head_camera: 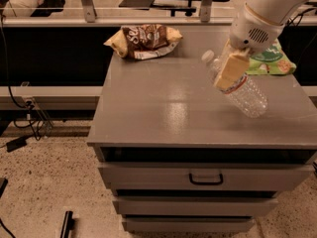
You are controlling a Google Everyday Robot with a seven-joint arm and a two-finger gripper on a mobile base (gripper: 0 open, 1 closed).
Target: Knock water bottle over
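The water bottle (247,97) is a clear ribbed plastic bottle with a white cap and a narrow red-and-white label band. It is held tilted above the right part of the grey cabinet top (163,108), cap pointing to the back left. My gripper (230,72), tan below a white wrist, hangs over the bottle's neck end and covers part of it. It touches the bottle.
A brown chip bag (144,40) lies at the back left of the cabinet top. A green snack bag (270,61) lies at the back right, behind the gripper. Drawers with a dark handle (205,178) are below. Cables lie on the floor at left.
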